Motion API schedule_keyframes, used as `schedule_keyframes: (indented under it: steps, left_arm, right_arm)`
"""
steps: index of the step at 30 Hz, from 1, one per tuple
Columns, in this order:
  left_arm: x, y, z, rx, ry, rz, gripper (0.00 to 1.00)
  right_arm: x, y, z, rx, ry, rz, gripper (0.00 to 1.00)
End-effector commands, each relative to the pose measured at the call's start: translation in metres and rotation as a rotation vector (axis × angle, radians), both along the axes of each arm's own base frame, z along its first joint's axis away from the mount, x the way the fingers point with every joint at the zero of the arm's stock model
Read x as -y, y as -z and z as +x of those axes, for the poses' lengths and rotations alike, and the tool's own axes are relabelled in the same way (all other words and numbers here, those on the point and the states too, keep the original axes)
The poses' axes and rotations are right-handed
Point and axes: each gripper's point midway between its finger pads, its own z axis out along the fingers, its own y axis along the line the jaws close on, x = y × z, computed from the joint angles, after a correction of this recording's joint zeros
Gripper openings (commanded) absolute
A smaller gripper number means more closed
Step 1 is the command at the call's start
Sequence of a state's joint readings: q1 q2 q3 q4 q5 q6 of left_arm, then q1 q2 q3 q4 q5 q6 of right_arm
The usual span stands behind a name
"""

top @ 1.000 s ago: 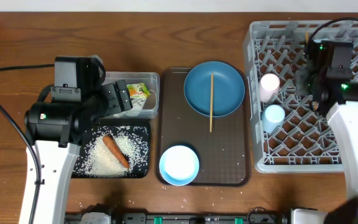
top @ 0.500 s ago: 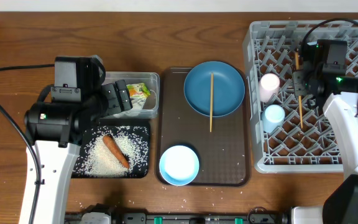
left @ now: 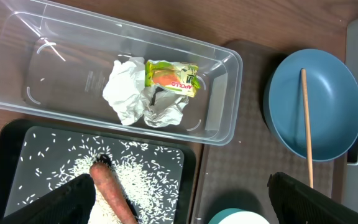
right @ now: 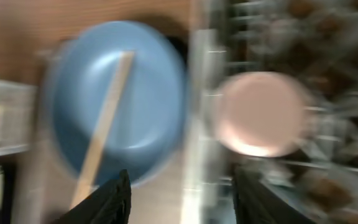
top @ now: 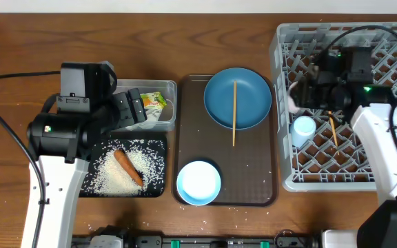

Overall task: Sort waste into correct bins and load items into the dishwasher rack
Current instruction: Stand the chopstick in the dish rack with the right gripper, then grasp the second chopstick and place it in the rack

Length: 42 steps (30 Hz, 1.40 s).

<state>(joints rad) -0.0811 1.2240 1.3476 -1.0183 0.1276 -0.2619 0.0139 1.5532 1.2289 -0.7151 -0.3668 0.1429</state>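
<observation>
The left end effector [left: 185, 202] hangs above the tub [left: 219, 93], jaws spread wide and empty. In the tub lies the crumpled wrapper [left: 166, 78]. Just beside it, the black tray [top: 158, 189] holds the carrot [top: 127, 167] on a bed of rice [top: 109, 178]. On the brown tray [top: 253, 186] sit the plate [top: 250, 89], with one chopstick [top: 234, 114] across it, and the bowl [top: 198, 182]. The right end effector [right: 180, 199] hovers over the rack's [top: 329, 176] left edge, fingers apart with nothing between them. In the rack stand the pink cup [right: 263, 112] and the blue cup [top: 303, 127]; the other chopstick [top: 333, 129] lies slanted among the pegs.
</observation>
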Motion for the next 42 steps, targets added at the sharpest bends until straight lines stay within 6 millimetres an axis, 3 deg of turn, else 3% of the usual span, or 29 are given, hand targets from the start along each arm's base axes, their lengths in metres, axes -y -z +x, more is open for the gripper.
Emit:
schedule_keyframes:
  steps: [1,4,10,14,18,26,28,30,36,40,42]
  left_arm:
    - [-0.001,0.002,-0.001,-0.005,-0.003,0.009,0.91]
    - [-0.001,0.002,-0.001,-0.006,-0.003,0.009,0.91]
    - [-0.001,0.002,-0.001,-0.006,-0.003,0.009,0.91]
    - [-0.001,0.002,-0.001,-0.006,-0.003,0.009,0.91]
    - [-0.001,0.002,-0.001,-0.006,-0.003,0.009,0.91]
    - [-0.001,0.002,-0.001,-0.006,-0.003,0.009,0.91]
    - [-0.001,0.002,-0.001,-0.005,-0.003,0.009,0.91]
    - [-0.002,0.002,-0.001,-0.005,-0.003,0.009,0.91]
    - [-0.001,0.002,-0.001,-0.006,-0.003,0.009,0.92]
    - [-0.001,0.002,-0.001,-0.006,-0.003,0.009,0.91]
    - [-0.001,0.002,-0.001,-0.006,-0.003,0.009,0.92]
  right_arm:
    - [-0.051,-0.021,-0.01,-0.018,-0.045,0.186,0.53]
    - [-0.067,-0.018,-0.008,0.001,-0.039,0.118,0.53]
    - [-0.084,0.0,-0.006,0.024,0.029,-0.072,0.61]
    - [-0.116,0.015,-0.001,0.045,-0.023,-0.085,0.61]
    - [-0.133,0.043,0.005,0.021,-0.02,-0.112,0.6]
    - [-0.145,0.118,0.004,-0.096,-0.032,-0.176,0.54]
    - [-0.147,0.13,0.003,-0.116,-0.037,-0.183,0.53]
    - [-0.147,0.135,0.002,-0.125,-0.039,-0.189,0.46]
    - [-0.152,0.114,0.012,-0.067,-0.036,-0.159,0.19]
    - [-0.155,0.074,0.022,0.028,-0.054,-0.131,0.01]
    - [-0.155,0.047,0.024,0.096,-0.079,-0.123,0.01]
